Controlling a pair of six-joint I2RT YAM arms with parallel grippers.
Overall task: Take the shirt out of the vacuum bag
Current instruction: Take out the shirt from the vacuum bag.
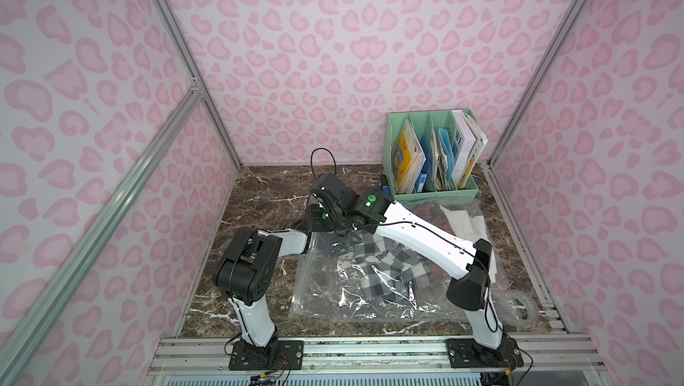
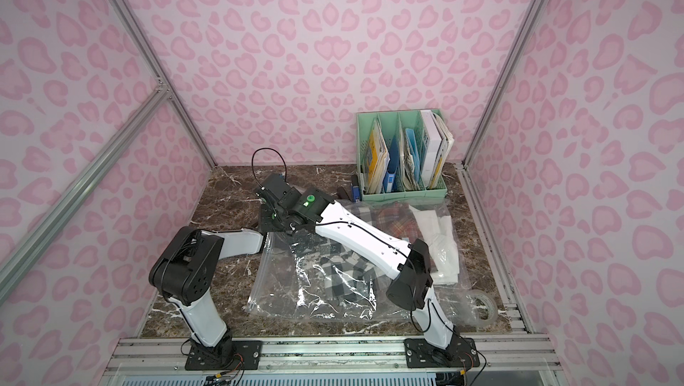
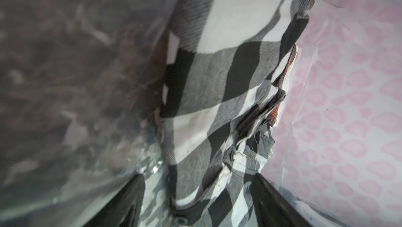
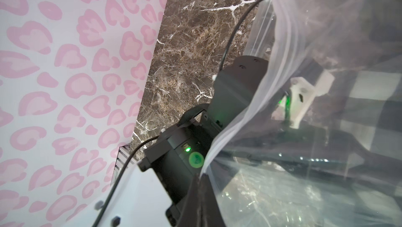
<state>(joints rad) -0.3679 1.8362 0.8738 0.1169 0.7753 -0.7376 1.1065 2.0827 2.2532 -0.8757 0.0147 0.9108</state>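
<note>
Clamping your right gripper (image 4: 201, 184) shut on the rim of the vacuum bag (image 4: 326, 193), you have the left gripper (image 3: 199, 177) inside its mouth, jaws spread wide around the checked shirt (image 3: 217, 73) but not gripping, so the shirt lies in the bag on the marble table (image 1: 259, 195), pull-out all ahead.

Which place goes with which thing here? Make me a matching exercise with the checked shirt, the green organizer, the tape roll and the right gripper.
Things:
1. checked shirt
2. green organizer
3. tape roll
4. right gripper

Places or states:
A. against the back wall, far right
B. shut on the edge of the vacuum bag
C. inside the vacuum bag
D. near the front right corner of the table

Pairs: 1-C, 2-A, 3-D, 4-B.
</note>
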